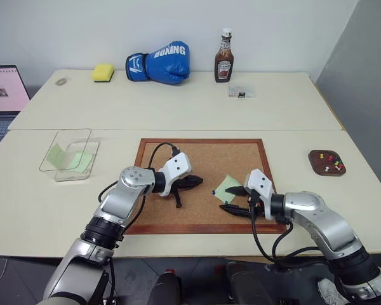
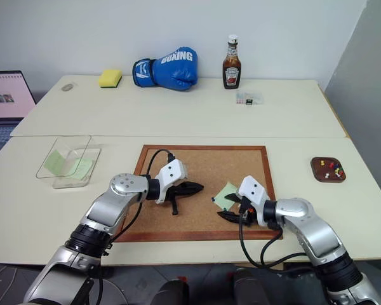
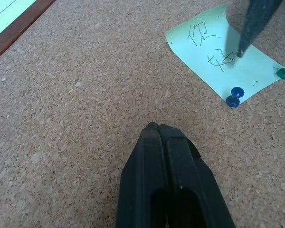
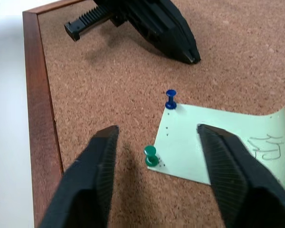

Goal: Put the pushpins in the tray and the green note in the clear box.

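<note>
The green note lies on the corkboard, held at one edge by a blue pushpin and a green pushpin. My right gripper is open low over that edge, the green pin between its fingers and untouched. My left gripper is shut and empty, its tip resting on the cork a little left of the note. The dark brown tray sits at the right with several coloured pushpins in it. The clear box stands at the left with pale green paper inside.
A blue boxing glove, a ketchup bottle, a yellow sponge and a small clear case stand on the far table. A laptop is at the left edge.
</note>
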You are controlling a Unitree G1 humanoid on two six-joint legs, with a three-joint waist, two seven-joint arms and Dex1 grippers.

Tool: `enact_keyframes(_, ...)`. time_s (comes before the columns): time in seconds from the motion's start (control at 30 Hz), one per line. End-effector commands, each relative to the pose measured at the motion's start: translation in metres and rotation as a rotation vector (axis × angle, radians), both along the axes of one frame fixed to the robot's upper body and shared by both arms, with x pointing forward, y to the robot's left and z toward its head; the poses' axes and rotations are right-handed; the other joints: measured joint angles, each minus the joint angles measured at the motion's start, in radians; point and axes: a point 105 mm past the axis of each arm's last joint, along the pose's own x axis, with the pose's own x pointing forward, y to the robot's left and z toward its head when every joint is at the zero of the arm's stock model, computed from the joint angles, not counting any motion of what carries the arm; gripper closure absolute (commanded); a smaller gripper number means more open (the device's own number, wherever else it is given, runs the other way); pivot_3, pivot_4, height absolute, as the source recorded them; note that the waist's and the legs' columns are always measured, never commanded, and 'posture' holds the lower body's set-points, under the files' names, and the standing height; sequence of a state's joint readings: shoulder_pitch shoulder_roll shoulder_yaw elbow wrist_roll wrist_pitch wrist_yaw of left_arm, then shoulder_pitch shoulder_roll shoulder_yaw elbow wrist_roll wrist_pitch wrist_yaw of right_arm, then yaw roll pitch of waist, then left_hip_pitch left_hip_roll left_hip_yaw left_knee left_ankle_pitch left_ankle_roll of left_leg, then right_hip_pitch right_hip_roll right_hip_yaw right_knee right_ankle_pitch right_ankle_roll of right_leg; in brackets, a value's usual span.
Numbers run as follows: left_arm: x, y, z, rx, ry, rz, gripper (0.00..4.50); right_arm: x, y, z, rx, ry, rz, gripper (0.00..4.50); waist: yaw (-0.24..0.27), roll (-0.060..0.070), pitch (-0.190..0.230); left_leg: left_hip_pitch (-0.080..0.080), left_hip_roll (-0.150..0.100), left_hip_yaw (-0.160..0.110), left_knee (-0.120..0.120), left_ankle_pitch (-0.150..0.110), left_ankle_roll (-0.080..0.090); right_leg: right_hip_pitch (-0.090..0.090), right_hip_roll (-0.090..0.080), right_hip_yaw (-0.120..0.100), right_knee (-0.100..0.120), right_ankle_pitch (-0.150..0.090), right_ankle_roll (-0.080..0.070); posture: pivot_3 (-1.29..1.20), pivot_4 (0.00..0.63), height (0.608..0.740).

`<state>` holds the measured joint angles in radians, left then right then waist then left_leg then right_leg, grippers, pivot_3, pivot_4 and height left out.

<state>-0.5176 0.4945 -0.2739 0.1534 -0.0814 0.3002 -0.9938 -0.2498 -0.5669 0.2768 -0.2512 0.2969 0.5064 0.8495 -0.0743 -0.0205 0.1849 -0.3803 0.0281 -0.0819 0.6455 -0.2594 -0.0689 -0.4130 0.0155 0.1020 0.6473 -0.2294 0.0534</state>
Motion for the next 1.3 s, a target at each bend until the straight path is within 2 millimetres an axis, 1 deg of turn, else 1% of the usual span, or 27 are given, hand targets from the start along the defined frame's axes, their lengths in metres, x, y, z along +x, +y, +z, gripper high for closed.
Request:
enact_keyframes(0.03,-0.002,0.004,-0.003,0.021,0.005,0.011,4.5,-0.006,0.005,0.007,0.009,-0.038,0.048,2.74,0.0,0.0,0.0,0.0,0.0,0.0,0.0,0.0,0.0,0.0,0.0,0.0,0.0,0.0,0.0,0.0,0.15,0.74)
enact_keyframes(0.13,-0.001,0.004,-0.002,0.02,0.003,0.011,4.5,-0.006,0.007,0.007,0.011,-0.038,0.051,3.4,0.0,0.0,0.0,0.0,0.0,0.0,0.0,0.0,0.0,0.0,0.0,0.0,0.0,0.0,0.0,0.0,0.15,0.74)
enact_keyframes(0.33,0.0,0.004,-0.002,0.022,0.001,0.009,4.5,-0.004,0.008,0.008,0.016,-0.044,0.049,4.49,0.0,0.0,0.0,0.0,0.0,0.0,0.0,0.0,0.0,0.0,0.0,0.0,0.0,0.0,0.0,0.0,0.15,0.74)
enact_keyframes(0.5,0.0,0.004,-0.002,0.025,0.003,0.009,4.5,-0.004,0.004,0.01,0.002,-0.057,0.045,4.49,0.0,0.0,0.0,0.0,0.0,0.0,0.0,0.0,0.0,0.0,0.0,0.0,0.0,0.0,0.0,0.0,0.15,0.74)
enact_keyframes(0.57,0.0,0.005,-0.002,0.026,0.003,0.01,4.5,-0.004,0.002,0.015,0.002,-0.064,0.04,4.49,0.0,0.0,0.0,0.0,0.0,0.0,0.0,0.0,0.0,0.0,0.0,0.0,0.0,0.0,0.0,0.0,0.15,0.74)
enact_keyframes(0.83,-0.001,0.004,-0.005,0.029,0.01,0.005,4.5,-0.003,0.003,0.06,0.143,-0.054,0.006,4.49,0.0,0.0,0.0,-0.001,0.0,0.0,0.0,0.0,0.0,-0.001,0.0,0.0,0.0,0.0,0.0,0.0,0.15,0.74)
enact_keyframes(0.9,-0.002,0.004,-0.006,0.031,0.013,0.002,4.5,-0.002,0.001,0.065,0.164,-0.05,-0.015,4.49,0.0,0.0,0.0,-0.001,0.0,-0.001,0.0,0.0,0.0,-0.001,0.0,0.0,0.0,0.0,0.0,0.0,0.15,0.74)
enact_keyframes(1.0,-0.003,0.003,-0.007,0.029,0.017,-0.002,4.5,0.001,-0.005,0.067,0.162,-0.048,-0.046,4.49,0.0,0.0,0.0,-0.001,0.0,-0.001,0.0,0.0,0.0,-0.001,0.0,-0.001,0.0,0.0,0.0,0.0,0.15,0.74)
enact_keyframes(1.1,-0.003,0.003,-0.007,0.03,0.018,-0.004,4.5,0.003,-0.016,0.071,0.163,-0.053,-0.087,4.49,0.001,0.0,0.0,-0.001,0.0,-0.001,0.0,0.0,0.0,-0.001,0.0,-0.001,0.0,0.0,0.0,0.0,0.15,0.74)
enact_keyframes(1.17,-0.002,0.003,-0.007,0.03,0.017,-0.005,4.5,0.008,-0.028,0.078,0.176,-0.068,-0.15,4.49,0.001,0.0,0.0,-0.001,0.0,-0.001,0.0,0.0,0.0,-0.001,0.0,-0.001,0.0,0.0,0.0,0.0,0.15,0.74)
enact_keyframes(1.23,-0.002,0.003,-0.006,0.03,0.016,-0.005,4.5,0.019,-0.053,0.084,0.171,-0.116,-0.278,4.49,0.002,0.0,0.0,-0.001,0.0,-0.001,0.0,0.0,0.0,-0.001,0.0,-0.001,0.0,0.0,0.0,0.0,0.15,0.74)
enact_keyframes(1.3,-0.002,0.004,-0.007,0.031,0.016,-0.004,4.5,0.025,-0.078,0.083,0.145,-0.151,-0.395,4.49,0.002,0.0,0.0,-0.001,0.0,-0.001,0.0,0.0,0.0,-0.001,0.0,-0.001,0.0,0.0,0.0,0.0,0.15,0.74)
